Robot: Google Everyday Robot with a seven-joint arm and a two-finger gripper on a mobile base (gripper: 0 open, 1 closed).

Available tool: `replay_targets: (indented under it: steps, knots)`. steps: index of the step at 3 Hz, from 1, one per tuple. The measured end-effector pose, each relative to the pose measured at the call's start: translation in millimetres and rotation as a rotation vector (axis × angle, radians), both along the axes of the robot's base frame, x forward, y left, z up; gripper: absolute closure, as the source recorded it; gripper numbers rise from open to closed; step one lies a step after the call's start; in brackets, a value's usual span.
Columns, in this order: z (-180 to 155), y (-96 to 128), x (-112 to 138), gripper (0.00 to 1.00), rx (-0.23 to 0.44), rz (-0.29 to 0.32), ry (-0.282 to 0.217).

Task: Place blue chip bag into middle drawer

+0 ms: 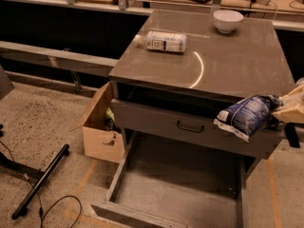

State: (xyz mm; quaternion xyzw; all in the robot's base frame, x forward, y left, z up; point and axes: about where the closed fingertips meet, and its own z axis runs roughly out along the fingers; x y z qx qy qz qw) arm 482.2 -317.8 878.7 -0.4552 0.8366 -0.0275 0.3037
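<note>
- The grey cabinet has a flat, smooth top with a dull sheen and a curved streak of reflected light.
- The middle drawer is pulled out low at the front: a wide grey metal tray with low side walls and a flat, bare floor.
- Above it is a closed grey drawer front with a black handle.
- An open brown cardboard box stands on the speckled floor against the cabinet's left side.
- The blue chip bag, puffy crinkled dark-blue foil with white print, hangs in the air before the cabinet's right front corner, above the drawer's right side.
- The gripper, pale, sits at the frame's right edge, clamped on the bag's right end; the bag juts leftward from it.
- A clear white-labelled bottle lies on its side on the top.
- A round white bowl sits at the back.
</note>
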Motion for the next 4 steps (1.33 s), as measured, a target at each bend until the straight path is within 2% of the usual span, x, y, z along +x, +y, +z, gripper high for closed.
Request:
replay_targets:
  steps: [1,2,3,4]
  knots:
    - [-23.4,11.4,-24.9,1.00,0.045,0.023,0.062]
    - [-62.2,31.3,-56.4,1.00,0.220,-0.013,0.143]
    - [-95.5,50.2,-78.3,1.00,0.374,-0.052,0.202]
    - [-125.7,70.0,-89.5,1.00,0.497,-0.067,0.230]
